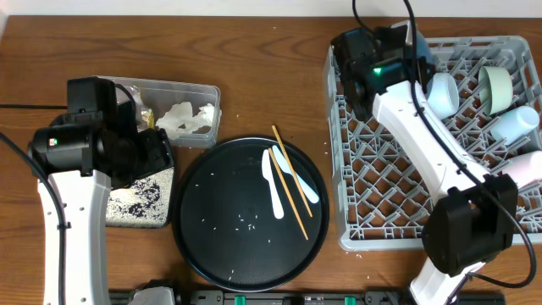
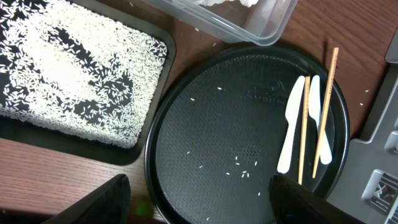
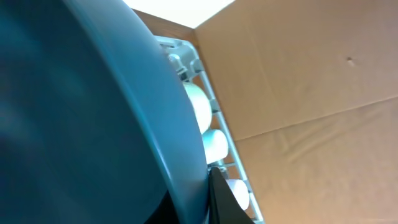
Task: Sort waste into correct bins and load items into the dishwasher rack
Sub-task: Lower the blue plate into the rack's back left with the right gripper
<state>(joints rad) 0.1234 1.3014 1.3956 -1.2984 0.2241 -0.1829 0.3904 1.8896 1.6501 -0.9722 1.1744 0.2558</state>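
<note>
Spread black fingers (image 2: 102,202) of the left gripper (image 2: 199,202) fill the bottom of the wrist view, jaws released and empty, over the 9 o'clock rim of a large round black tray (image 2: 186,155). From that gripper, a flat shallow black rectangular tray (image 2: 74,139) strewn with loose white rice grains (image 2: 56,62) lies at 10 o'clock. A clear rectangular plastic tub (image 2: 249,28) lies at 12, and two white plastic utensils (image 2: 289,134) and thin wooden chopsticks (image 2: 324,106) at 2. The right gripper (image 1: 396,47) sits at the 11 o'clock corner of the light-grey lattice dishwasher rack (image 1: 335,169), seemingly clenched on the rim of a large dark-blue dish (image 3: 93,124).
</note>
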